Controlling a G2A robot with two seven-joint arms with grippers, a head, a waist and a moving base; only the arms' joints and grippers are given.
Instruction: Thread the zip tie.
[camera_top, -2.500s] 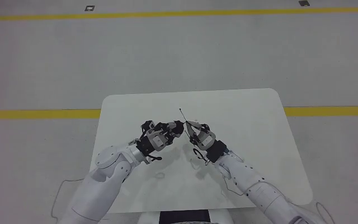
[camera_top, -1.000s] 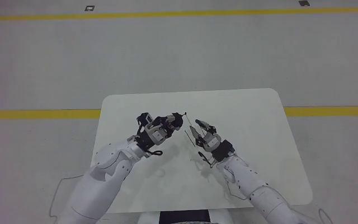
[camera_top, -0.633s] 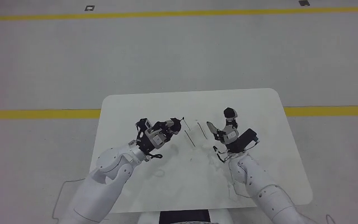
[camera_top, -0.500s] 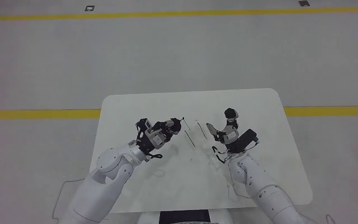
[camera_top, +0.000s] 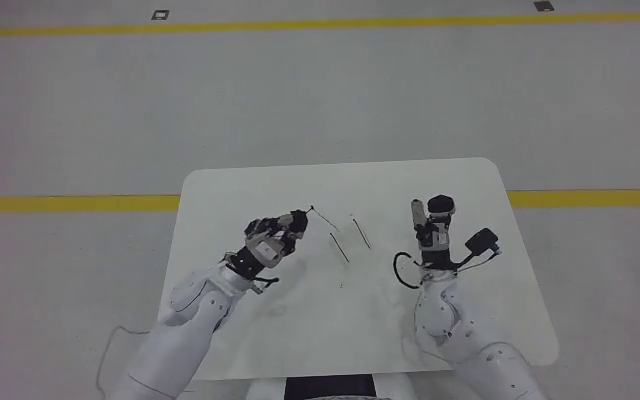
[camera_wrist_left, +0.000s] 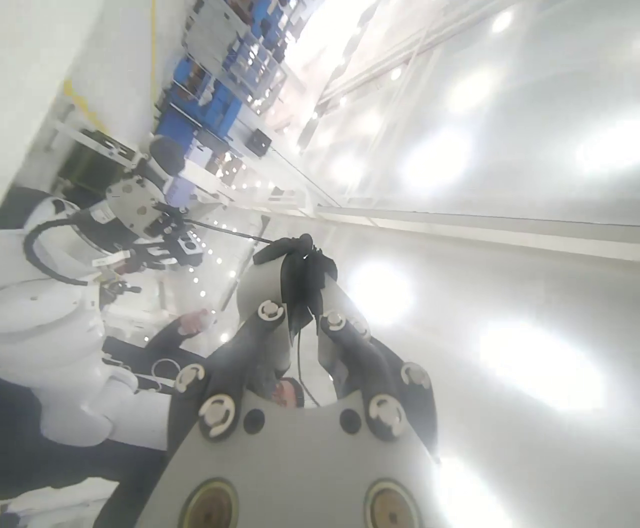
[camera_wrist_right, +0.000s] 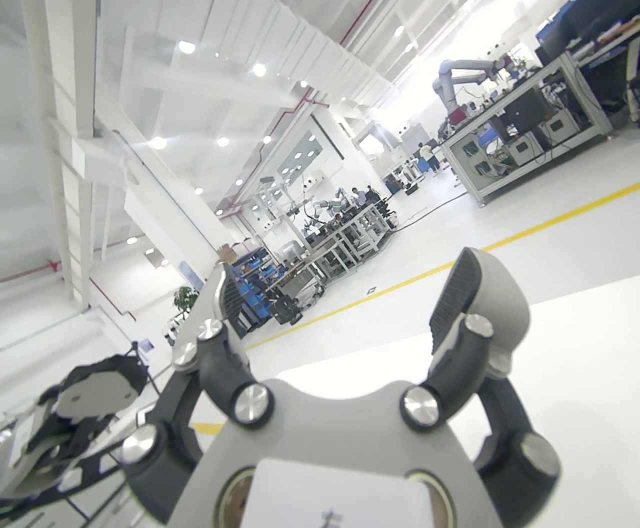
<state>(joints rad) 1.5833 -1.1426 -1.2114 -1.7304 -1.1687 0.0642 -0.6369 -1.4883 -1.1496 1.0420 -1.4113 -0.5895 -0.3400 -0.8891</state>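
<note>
My left gripper (camera_top: 293, 220) is shut on a thin black zip tie (camera_top: 312, 209) over the middle left of the white table (camera_top: 450, 190). In the left wrist view the tie (camera_wrist_left: 300, 280) is pinched at the fingertips; a fine strand runs out from them towards the other arm, and another hangs down between the fingers. My right gripper (camera_top: 429, 210) stands over the table's right half, pointing upward, apart from the tie. In the right wrist view it (camera_wrist_right: 345, 280) is open with nothing between its fingers.
Two thin dark lines (camera_top: 341, 249) lie on the table between the arms; I cannot tell whether they are ties or shadows. A yellow floor line (camera_top: 90, 203) runs behind the table. The left gripper (camera_wrist_right: 90, 395) shows low in the right wrist view.
The grippers met at the tie, then parted. My right gripper opened, swung right and turned upward. My left gripper drew back slightly, still holding the tie.
</note>
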